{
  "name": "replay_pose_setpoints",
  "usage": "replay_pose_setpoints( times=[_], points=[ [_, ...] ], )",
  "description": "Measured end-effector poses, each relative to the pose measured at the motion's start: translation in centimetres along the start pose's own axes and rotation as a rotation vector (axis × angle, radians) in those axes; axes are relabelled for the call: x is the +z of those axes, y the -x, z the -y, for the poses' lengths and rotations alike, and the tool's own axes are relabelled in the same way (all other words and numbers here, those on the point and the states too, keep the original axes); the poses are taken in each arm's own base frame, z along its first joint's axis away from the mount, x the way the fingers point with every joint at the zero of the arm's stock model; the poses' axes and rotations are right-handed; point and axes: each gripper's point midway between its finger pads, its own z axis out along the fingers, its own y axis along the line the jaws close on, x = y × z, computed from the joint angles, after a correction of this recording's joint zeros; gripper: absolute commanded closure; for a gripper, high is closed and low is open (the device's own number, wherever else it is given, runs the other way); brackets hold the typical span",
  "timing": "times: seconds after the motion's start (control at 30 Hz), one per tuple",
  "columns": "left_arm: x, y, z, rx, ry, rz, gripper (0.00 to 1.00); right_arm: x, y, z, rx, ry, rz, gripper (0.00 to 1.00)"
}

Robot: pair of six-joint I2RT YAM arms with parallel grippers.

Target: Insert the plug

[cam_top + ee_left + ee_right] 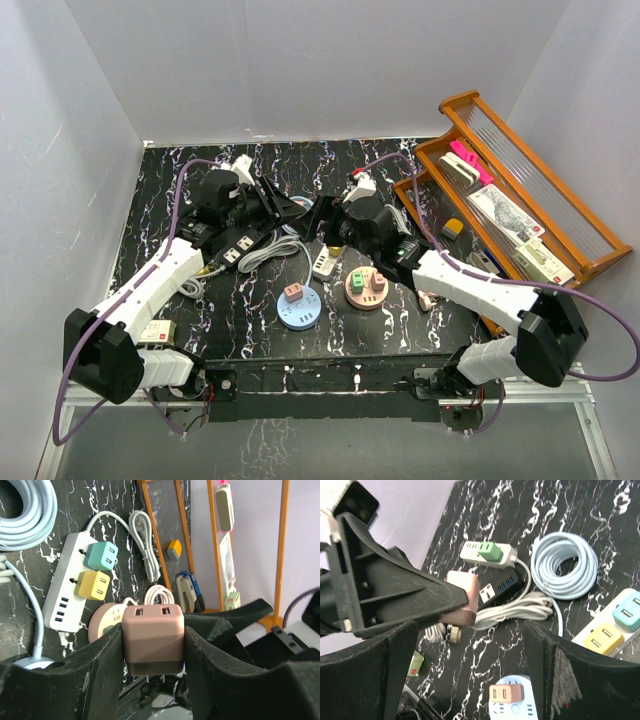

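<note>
Black marbled table (300, 165) spreads below me, a white power strip (65, 590) lying on it. My left jaws are clamped on the pink plug (152, 637), low in the middle of the left wrist frame, in front of a round pink socket (106, 616). My right jaws stand wide apart.

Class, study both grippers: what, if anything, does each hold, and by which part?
The left gripper clamps the pink plug adapter by its two opposite side faces. The right gripper is open and holds nothing.
</note>
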Motion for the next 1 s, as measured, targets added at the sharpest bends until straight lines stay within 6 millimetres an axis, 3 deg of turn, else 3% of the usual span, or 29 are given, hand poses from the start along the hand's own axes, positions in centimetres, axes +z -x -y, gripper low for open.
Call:
replay_pose_setpoints(
  times=[0.2,0.4,0.63,1.0],
  points=[
    [0.2,0.4,0.6,-0.096,0.018,0.041,0.63,-0.3,1.7,-0.3,-0.006,0.0,0.071,0.23],
    [0.2,0.4,0.5,-0.197,0.042,0.05,0.61,0.3,1.9,-0.3,-0.016,0.004,0.088,0.4],
    [0.2,0.6,0.7,-0.231,0.047,0.06,0.6,0.6,1.1,-0.2,-0.032,0.025,0.078,0.29],
    [0.1,0.5,1.1,-0.257,0.034,0.048,0.6,1.6,0.4,0.2,-0.036,0.024,0.073,0.37]
  ],
)
